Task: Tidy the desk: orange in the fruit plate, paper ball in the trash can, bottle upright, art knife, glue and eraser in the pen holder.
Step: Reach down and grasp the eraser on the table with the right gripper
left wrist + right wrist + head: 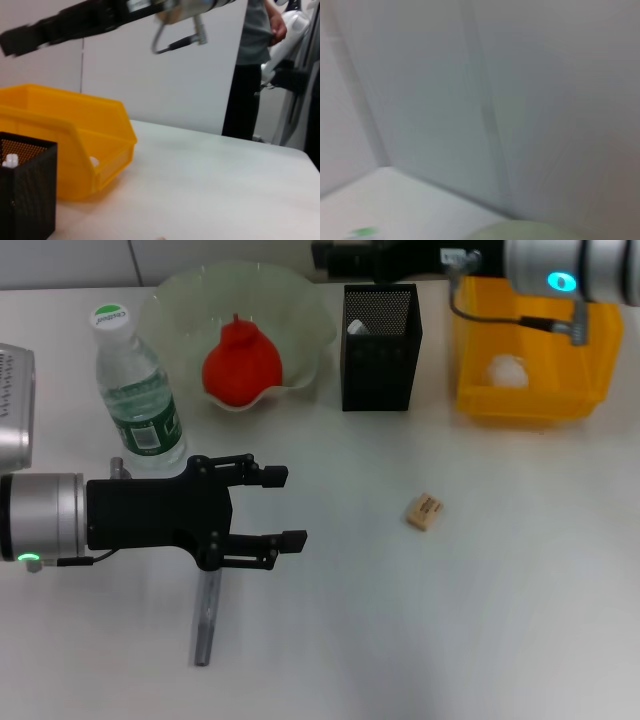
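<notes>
My left gripper hovers open over the desk, nothing between its fingers. The grey glue lies flat under it, its far end hidden by the gripper. The bottle stands upright behind. The orange sits in the fruit plate. The tan eraser lies right of the gripper. The pen holder shows a pale tip inside; the art knife is hidden. The paper ball rests in the trash can. My right gripper is above the pen holder.
A silver arm segment sits at the left edge. The right arm reaches over the trash can and pen holder. A person stands beyond the desk's right side.
</notes>
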{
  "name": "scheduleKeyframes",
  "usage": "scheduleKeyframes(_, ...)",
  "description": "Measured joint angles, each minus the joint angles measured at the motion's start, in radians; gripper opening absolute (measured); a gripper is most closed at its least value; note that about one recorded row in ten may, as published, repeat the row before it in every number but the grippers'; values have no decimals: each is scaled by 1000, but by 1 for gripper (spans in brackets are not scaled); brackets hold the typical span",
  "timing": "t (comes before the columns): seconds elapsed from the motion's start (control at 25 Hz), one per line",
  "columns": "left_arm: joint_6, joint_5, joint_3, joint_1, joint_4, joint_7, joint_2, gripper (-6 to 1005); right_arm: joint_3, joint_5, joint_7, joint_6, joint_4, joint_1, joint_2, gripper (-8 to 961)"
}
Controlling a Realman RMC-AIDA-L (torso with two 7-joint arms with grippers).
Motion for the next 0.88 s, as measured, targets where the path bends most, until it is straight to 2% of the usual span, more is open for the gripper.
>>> scheduleKeyframes(0.04, 16, 0, -4, 1, 2, 0, 0, 797, 67, 38, -22, -160, -28, 0, -1, 751)
scheduleKeyframes(0.08, 16, 0, -4, 1, 2, 0, 0, 797, 67, 38, -22, -160, -28, 0, -1, 751)
scheduleKeyframes(0.2, 39, -5, -6, 5, 2, 0, 1, 797, 171, 40, -23, -398, -33, 37, -4, 751)
scheduleKeyframes(0.24, 44, -6, -6, 7, 2, 1, 2, 797, 232, 12, -9, -540, -16, 74, -11, 751)
scheduleKeyframes(0.28, 44, -6, -6, 7, 2, 1, 2, 797, 232, 12, -9, -540, -16, 74, -11, 750)
scheduleKeyframes(0.36, 54, -7, -6, 10, 3, 2, 2, 797, 267, -43, 11, -642, 14, 113, -21, 750)
scheduleKeyframes(0.44, 56, -8, -7, 10, 4, 2, 2, 797, 277, -168, 52, -731, 86, 172, -33, 750)
scheduleKeyframes(0.48, 56, -8, -7, 10, 4, 2, 2, 797, 277, -168, 52, -731, 86, 172, -33, 750)
scheduleKeyframes(0.6, 56, -8, -7, 10, 4, 8, 1, 797, 277, -306, 82, -746, 167, 225, -33, 749)
scheduleKeyframes(0.64, 54, -8, -7, 10, 3, 12, 0, 797, 275, -385, 93, -744, 221, 255, -26, 748)
scheduleKeyframes(0.88, 51, -8, -7, 7, -2, 13, -2, 797, 265, -512, 107, -730, 309, 311, -3, 747)
